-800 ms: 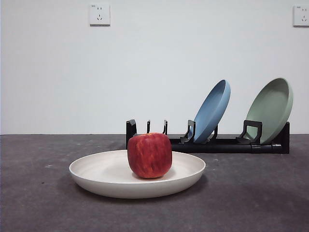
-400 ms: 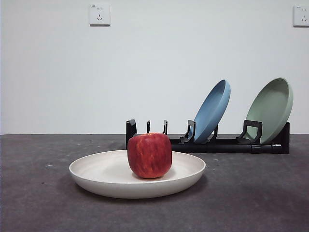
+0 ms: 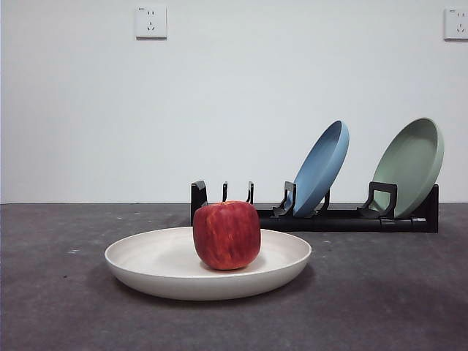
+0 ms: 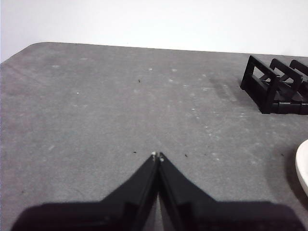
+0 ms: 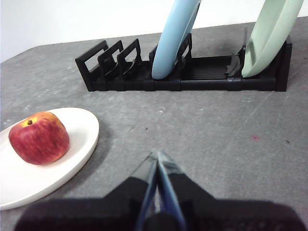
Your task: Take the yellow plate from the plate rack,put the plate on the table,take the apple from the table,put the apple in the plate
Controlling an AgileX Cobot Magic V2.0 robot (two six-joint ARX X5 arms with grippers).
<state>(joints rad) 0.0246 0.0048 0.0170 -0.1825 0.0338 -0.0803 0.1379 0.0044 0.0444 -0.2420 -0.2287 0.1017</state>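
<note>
The cream yellow plate (image 3: 164, 265) lies flat on the dark grey table (image 3: 58, 307) in front of the black plate rack (image 3: 333, 218). The red apple (image 3: 227, 235) sits in the plate. The right wrist view shows the plate (image 5: 77, 144) with the apple (image 5: 39, 137) in it, and the rack (image 5: 192, 77) behind. My right gripper (image 5: 157, 156) is shut and empty, above bare table beside the plate. My left gripper (image 4: 157, 156) is shut and empty over bare table; the plate's rim (image 4: 303, 166) and the rack's end (image 4: 274, 86) show at the view's edge.
A blue plate (image 3: 320, 168) and a pale green plate (image 3: 411, 165) stand tilted in the rack's slots. The rack's end slots nearest the cream plate hold nothing. A white wall with two sockets (image 3: 151, 22) stands behind the table.
</note>
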